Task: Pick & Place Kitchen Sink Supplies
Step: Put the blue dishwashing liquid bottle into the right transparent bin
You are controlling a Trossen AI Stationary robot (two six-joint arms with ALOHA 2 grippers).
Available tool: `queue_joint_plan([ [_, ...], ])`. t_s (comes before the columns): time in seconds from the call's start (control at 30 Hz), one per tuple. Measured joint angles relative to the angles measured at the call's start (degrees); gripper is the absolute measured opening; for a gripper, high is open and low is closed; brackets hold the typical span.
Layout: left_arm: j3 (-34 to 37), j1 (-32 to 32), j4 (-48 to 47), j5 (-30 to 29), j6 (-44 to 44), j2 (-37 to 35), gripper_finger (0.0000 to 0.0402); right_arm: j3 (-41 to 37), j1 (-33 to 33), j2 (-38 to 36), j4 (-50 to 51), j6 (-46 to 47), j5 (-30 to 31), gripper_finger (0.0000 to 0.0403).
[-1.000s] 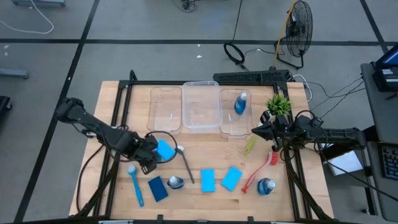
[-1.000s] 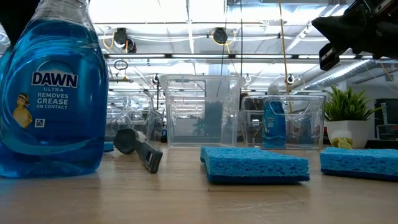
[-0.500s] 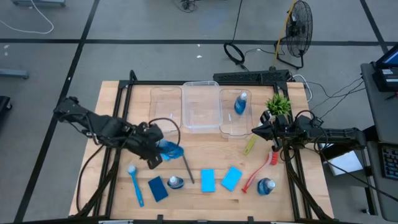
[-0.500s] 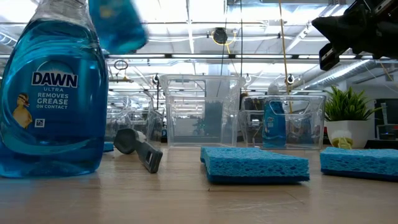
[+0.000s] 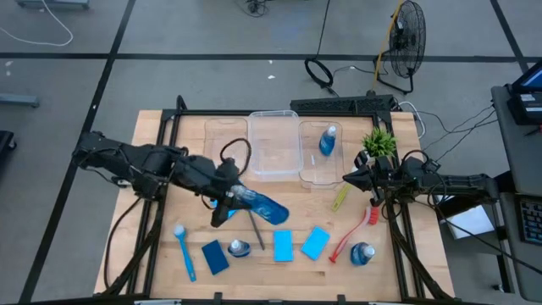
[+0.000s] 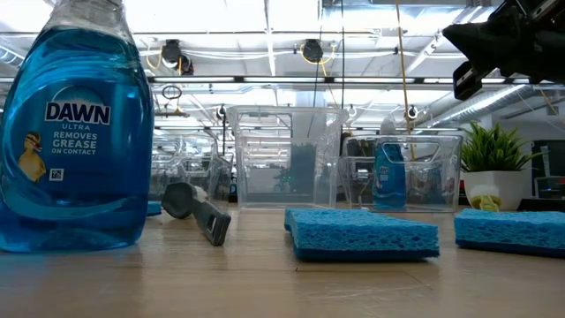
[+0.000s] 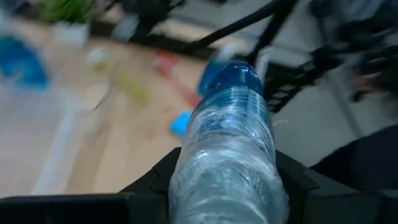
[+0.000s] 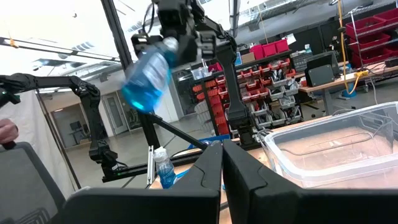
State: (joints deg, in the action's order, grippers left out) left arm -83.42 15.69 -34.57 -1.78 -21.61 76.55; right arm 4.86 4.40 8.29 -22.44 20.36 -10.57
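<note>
Surface: wooden tabletop (image 5: 161, 169) framed by black rails, set on a grey floor with a fan (image 5: 406, 38) beyond the far edge.
Bins: three clear plastic bins (image 5: 273, 144) are lined up along the far edge; a blue bottle in the bin (image 5: 328, 140) stands in the one nearest the potted plant (image 5: 378, 141).
Left gripper (image 5: 227, 203): raised over the middle of the tabletop; its fingers (image 7: 155, 180) are clamped round the neck of a held blue bottle (image 5: 258, 204), which is tilted with its base pointing toward the right edge.
Right gripper (image 5: 349, 178): parked near the right edge, just beside the plant; its fingers (image 8: 208, 177) are pressed together and grip nothing.
Sponges: a dark sponge (image 5: 215, 257) and two lighter sponges (image 5: 283, 246) (image 5: 315, 242) are laid along the near edge.
Brushes: a blue brush (image 5: 184, 252) is placed near the left near corner, a grey brush (image 5: 253, 224) beside the middle, a red brush (image 5: 353, 235) and a yellow-green brush (image 5: 340, 198) toward the right edge.
Other bottles: one small bottle (image 5: 239, 248) is set between the dark sponge and the grey brush, another right-hand bottle (image 5: 362, 253) near the right near corner.
</note>
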Motion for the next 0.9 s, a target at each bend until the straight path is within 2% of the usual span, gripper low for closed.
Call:
queue_joint_plan([
  [0.17,0.0,-1.71,10.28,6.94,5.25,0.02,0.0157,0.0,-0.02,-0.01,0.0,0.0,0.0,0.0],
  [0.3,0.0,-2.27,14.9,10.64,6.94,0.02,0.0157,0.0,-0.02,0.0,0.0,0.0,0.0,0.0],
  [0.63,0.0,-2.22,19.96,12.48,9.14,0.02,0.0155,0.0,-0.02,-0.01,0.0,-0.02,0.0,0.0],
  [0.77,0.0,-2.2,19.71,9.65,6.92,0.02,0.0154,0.0,0.0,0.0,0.0,-0.02,0.0,0.0],
  [0.9,0.0,-2.33,16.51,-2.17,-2.4,0.02,0.0154,0.0,-0.02,0.0,0.0,-0.02,0.0,0.0],
])
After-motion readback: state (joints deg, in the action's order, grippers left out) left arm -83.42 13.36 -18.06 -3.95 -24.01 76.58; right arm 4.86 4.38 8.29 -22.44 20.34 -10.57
